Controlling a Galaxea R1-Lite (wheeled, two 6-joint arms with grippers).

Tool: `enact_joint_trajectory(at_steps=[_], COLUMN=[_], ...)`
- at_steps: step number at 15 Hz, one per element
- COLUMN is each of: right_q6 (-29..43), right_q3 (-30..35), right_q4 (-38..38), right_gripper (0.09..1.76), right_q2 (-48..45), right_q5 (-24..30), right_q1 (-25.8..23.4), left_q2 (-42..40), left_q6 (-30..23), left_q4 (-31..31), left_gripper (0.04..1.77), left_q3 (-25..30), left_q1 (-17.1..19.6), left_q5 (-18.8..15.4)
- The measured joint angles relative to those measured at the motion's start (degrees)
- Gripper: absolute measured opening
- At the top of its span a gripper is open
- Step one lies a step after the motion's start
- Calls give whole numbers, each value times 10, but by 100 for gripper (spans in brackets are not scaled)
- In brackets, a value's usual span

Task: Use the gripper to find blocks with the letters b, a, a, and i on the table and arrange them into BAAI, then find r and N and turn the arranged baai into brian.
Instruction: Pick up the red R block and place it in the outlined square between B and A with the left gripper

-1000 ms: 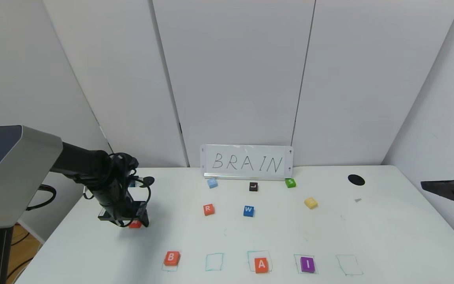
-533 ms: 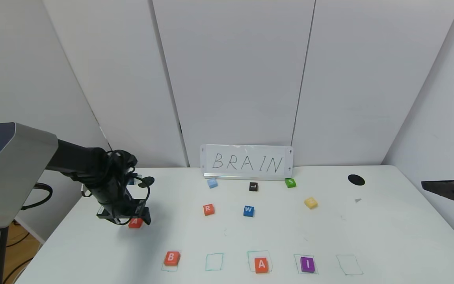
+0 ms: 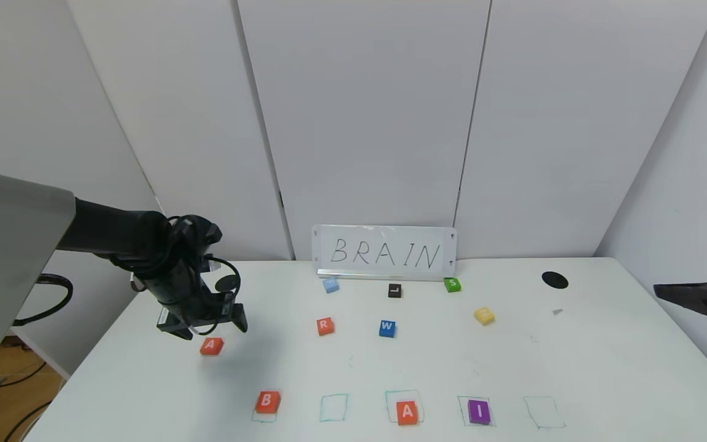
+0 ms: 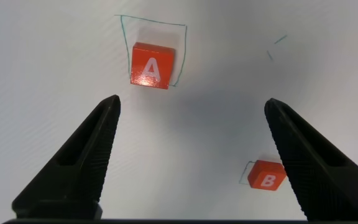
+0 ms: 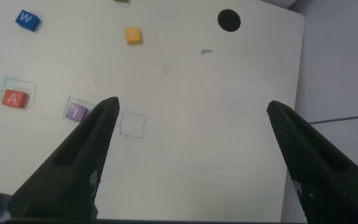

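Note:
My left gripper (image 3: 206, 326) is open and empty, hovering just above and behind a loose orange-red A block (image 3: 211, 346) that lies on the left of the white table (image 3: 605, 368). In the front row of green squares sit the orange-red B (image 3: 267, 402), another orange-red A (image 3: 407, 412) and the purple I (image 3: 479, 411). The left wrist view shows my left gripper (image 4: 192, 102) with jaws wide apart, the squared A (image 4: 152, 65) and the B (image 4: 267, 175). The orange-red R (image 3: 324, 326) and yellow N (image 3: 484, 315) lie mid-table. My right gripper (image 3: 697, 298) is parked open at the right edge.
A blue W (image 3: 387, 328), black L (image 3: 394, 290), green S (image 3: 452, 284) and pale blue block (image 3: 330, 285) lie near a BRAIN sign (image 3: 384, 253). Green squares stand empty between B and A (image 3: 334, 407) and right of I (image 3: 544, 412). A black hole (image 3: 555, 280) is at the back right.
My left gripper has let go of the loose A block and risen up and back from it. The A block now lies uncovered on the table. The right arm has not moved.

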Motion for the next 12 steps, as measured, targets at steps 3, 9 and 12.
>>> enact_joint_trajectory(at_steps=[3, 9, 12], right_q6=[0, 0, 0], right_q3=[1, 1, 2], right_q4=[0, 0, 0], right_gripper=[171, 171, 171], right_q2=[-1, -3, -5], right_q5=[0, 0, 0], right_q1=[2, 3, 5], left_q2=[-4, 10, 33], left_q6=[-91, -234, -267], left_q4=[5, 64, 82], left_gripper=[167, 169, 170], left_q3=[-16, -96, -138], left_q1=[-30, -114, -144], left_q5=[1, 9, 11])
